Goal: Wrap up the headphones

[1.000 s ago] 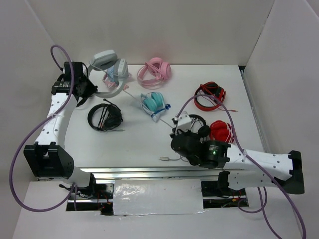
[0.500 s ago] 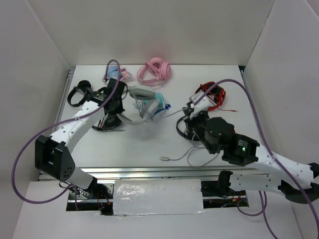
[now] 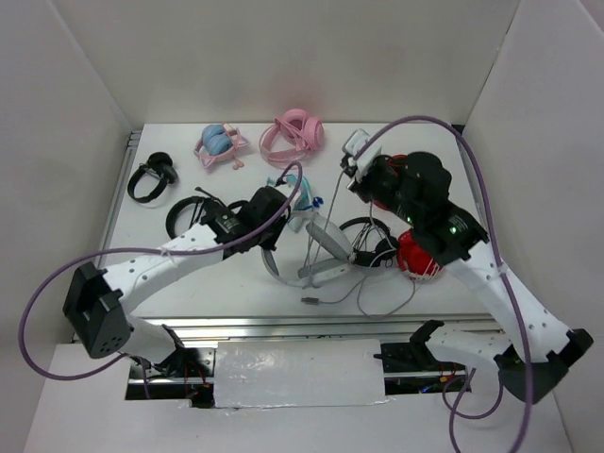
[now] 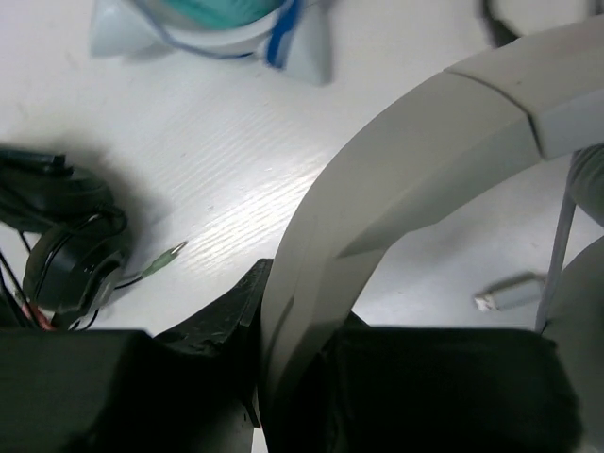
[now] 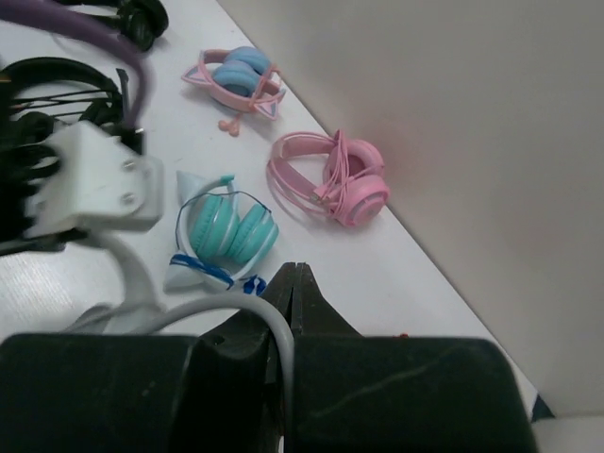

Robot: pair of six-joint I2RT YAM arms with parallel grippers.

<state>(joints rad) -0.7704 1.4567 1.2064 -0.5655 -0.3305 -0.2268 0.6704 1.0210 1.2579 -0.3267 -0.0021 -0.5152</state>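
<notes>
Above the white worktop (image 3: 189, 274) are the large light-grey over-ear headphones (image 3: 326, 238) at centre. The left pincer (image 4: 288, 368) is clamping their padded band. The right pincer (image 5: 291, 302) is closing on the thin pale-grey cable (image 5: 241, 304), holding it above. Judgement: winding is beginning; next, looping cable round the band. The cable's lower run is getting lost among other leads.

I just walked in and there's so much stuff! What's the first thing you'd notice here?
The big grey headphones above mid-table, clamped by the band in the left gripper, while the right gripper behind pinches their thin cable. Around them lie colourful pairs: a pink pair at the back, a red pair on the right.
</notes>
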